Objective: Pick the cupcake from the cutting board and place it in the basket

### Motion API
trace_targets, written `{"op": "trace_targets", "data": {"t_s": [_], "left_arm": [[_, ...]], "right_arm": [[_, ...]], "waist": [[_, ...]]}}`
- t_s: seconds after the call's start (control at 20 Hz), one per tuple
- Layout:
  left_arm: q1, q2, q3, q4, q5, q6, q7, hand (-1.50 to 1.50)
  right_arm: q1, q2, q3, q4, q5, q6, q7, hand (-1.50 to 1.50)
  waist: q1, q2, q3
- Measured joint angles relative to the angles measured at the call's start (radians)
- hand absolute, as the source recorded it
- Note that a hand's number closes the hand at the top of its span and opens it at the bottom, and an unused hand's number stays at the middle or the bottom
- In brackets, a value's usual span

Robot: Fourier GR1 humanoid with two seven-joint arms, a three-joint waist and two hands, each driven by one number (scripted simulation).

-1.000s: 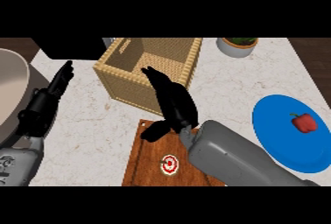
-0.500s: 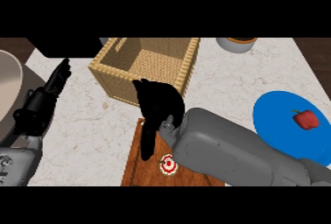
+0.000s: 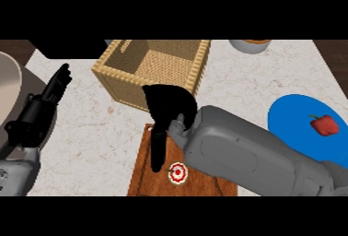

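Observation:
A small cupcake (image 3: 177, 173) with white icing and a red swirl sits on the wooden cutting board (image 3: 145, 177) at the lower middle. My right hand (image 3: 165, 108) hangs over the board's far end, its thumb pointing down towards the cupcake; the thumb tip ends just left of the cupcake. The fingers are straight and hold nothing. The big grey right forearm hides the board's right part. The woven basket (image 3: 119, 80) stands just behind the board, with nothing showing inside. My left hand (image 3: 53, 90) rests at the left, fingers straight and pointing up.
A blue plate (image 3: 292, 122) with a red pepper (image 3: 324, 125) on it lies at the right. A white plant pot (image 3: 250, 45) stands at the back right. A pale round rim (image 3: 9, 87) shows at the left edge.
My right hand has dropped and pulled back over the cutting board, thumb now pointing down beside the cupcake. The view has shifted slightly. The left hand is still.

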Motion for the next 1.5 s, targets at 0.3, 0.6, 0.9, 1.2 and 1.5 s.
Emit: {"op": "trace_targets", "data": {"t_s": [0.3,0.6,0.9,1.2,1.5], "left_arm": [[-0.010,-0.007,0.006,0.001,-0.004,-0.003,0.006,0.00],[0.003,-0.004,0.011,-0.022,-0.002,-0.013,0.011,0.00],[0.019,-0.011,0.011,-0.041,-0.012,-0.011,0.017,0.00],[0.004,-0.012,0.025,-0.037,-0.009,-0.025,0.029,0.00],[0.006,-0.027,0.030,-0.015,-0.020,-0.030,0.005,0.00]], "right_arm": [[0.029,-0.003,0.061,-0.026,-0.021,0.012,-0.003,-1.50],[0.061,0.000,0.124,-0.021,-0.015,0.011,-0.019,-1.50],[0.125,-0.016,0.185,-0.012,0.036,-0.006,-0.036,-1.50],[0.172,-0.019,0.203,-0.004,0.114,-0.018,-0.049,-1.50],[0.221,-0.005,0.198,0.014,0.186,-0.023,-0.060,-1.50]], "waist": [[0.000,-0.009,0.000],[0.008,-0.019,-0.001],[0.003,-0.014,-0.001],[0.002,-0.012,-0.002],[0.002,-0.007,-0.002]]}}
